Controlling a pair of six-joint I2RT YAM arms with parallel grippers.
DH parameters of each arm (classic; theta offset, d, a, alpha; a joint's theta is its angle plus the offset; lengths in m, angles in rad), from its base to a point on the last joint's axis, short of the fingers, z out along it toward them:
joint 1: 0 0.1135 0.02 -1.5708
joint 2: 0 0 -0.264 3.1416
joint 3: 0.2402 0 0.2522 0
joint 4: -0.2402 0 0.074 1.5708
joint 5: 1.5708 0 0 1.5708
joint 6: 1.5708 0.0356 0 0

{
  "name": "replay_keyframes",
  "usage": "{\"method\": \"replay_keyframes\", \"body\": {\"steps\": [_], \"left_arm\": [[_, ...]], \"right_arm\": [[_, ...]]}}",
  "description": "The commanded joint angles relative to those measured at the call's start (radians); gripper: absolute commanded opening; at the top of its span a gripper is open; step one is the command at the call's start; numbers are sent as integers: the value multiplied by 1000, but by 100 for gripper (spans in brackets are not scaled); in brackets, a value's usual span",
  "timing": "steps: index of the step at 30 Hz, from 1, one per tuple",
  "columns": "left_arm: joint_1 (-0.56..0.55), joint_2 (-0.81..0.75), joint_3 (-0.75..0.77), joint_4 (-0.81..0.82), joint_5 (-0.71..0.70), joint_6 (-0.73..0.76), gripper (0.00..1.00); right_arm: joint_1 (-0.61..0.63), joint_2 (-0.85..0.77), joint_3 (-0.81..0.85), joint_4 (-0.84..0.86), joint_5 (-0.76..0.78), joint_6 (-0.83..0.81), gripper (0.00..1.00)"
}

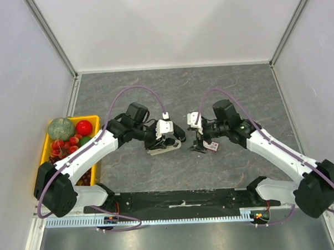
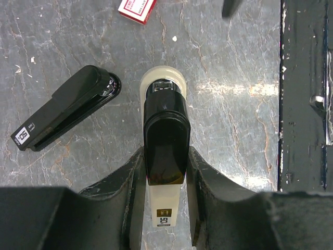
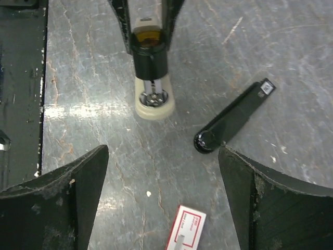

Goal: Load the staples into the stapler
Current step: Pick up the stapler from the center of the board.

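Top external view: the left gripper (image 1: 166,140) is clamping the stapler (image 1: 163,148) by its rear half above the grey bench (image 1: 238,94). The stapler's long axis is running left to right, and its rounded nose is pointing toward the right gripper (image 1: 200,144). That gripper is hovering with its jaws spread wide, holding nothing.

The staples (image 1: 212,147), a small white box with red print, are lying flat on the bench just beside the right gripper, apart from the stapler. In the right wrist view the box is showing between the two spread fingers. Its long axis is slanting a little to the right of the stapler's line, and the frame's bottom edge is cutting off its near end. A grey mark on the box is too small to make out. In the left wrist view only a corner of the box is peeking in at the top edge.

A slim black bar (image 2: 65,107) with a white label is lying apart, at an angle to the stapler; what it is cannot be told. From above, the grippers and arms are hiding much of the stapler.
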Motion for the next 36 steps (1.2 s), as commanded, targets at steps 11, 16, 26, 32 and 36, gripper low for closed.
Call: {"method": "replay_keyframes", "body": {"steps": [11, 16, 26, 32, 36], "left_arm": [[-3, -13, 65, 61, 98, -93, 2], [-3, -28, 54, 72, 118, -99, 2], [-3, -40, 29, 99, 130, -114, 2], [-2, -39, 34, 111, 149, -128, 2], [-2, -42, 34, 118, 167, -134, 2]], "right_arm": [[139, 170, 90, 126, 99, 103, 94], [158, 205, 87, 166, 92, 124, 93], [181, 228, 66, 201, 48, 129, 73], [199, 239, 60, 207, 37, 121, 70], [207, 254, 63, 213, 33, 130, 61]]}}
